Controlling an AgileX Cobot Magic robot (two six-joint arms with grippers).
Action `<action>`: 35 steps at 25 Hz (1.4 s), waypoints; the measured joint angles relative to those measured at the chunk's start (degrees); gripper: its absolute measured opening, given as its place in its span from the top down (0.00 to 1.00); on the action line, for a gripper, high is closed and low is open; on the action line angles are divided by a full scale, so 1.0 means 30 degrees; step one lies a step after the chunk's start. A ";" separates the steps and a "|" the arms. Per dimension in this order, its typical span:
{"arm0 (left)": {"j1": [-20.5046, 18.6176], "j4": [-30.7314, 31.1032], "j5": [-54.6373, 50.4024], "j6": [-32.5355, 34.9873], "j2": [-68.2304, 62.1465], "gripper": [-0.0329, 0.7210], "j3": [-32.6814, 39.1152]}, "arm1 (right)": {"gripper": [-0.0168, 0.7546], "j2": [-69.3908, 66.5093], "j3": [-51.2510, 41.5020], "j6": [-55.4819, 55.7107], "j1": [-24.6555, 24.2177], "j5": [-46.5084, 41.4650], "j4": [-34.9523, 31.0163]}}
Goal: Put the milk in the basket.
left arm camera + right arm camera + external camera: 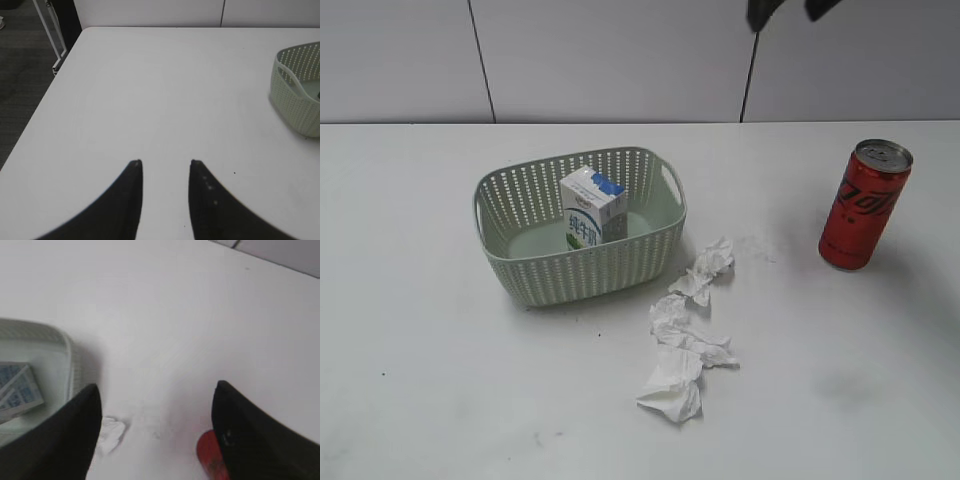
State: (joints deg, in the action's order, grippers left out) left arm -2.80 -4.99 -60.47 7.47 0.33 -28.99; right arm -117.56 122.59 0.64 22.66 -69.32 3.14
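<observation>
Milk (591,208) upright inside basket (520,200); right gripper (155,390) high above, clear of it, fingers spread, empty.

Blue Chinese characters are printed on the front face of the milk (591,207), but they are too small to be read with certainty. A black script logo is seen on the red can (863,205); its letters cannot be made out.
</observation>
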 joint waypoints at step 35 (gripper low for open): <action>0.0000 0.0000 0.0000 0.0000 0.0000 0.65 0.0000 | 0.28 2.5856 -3.0310 -0.1402 -0.7578 0.4217 -0.1046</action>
State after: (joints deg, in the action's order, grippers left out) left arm -2.80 -4.99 -60.47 7.47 0.33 -28.99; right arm -40.00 31.66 -3.57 -0.07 -56.67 0.00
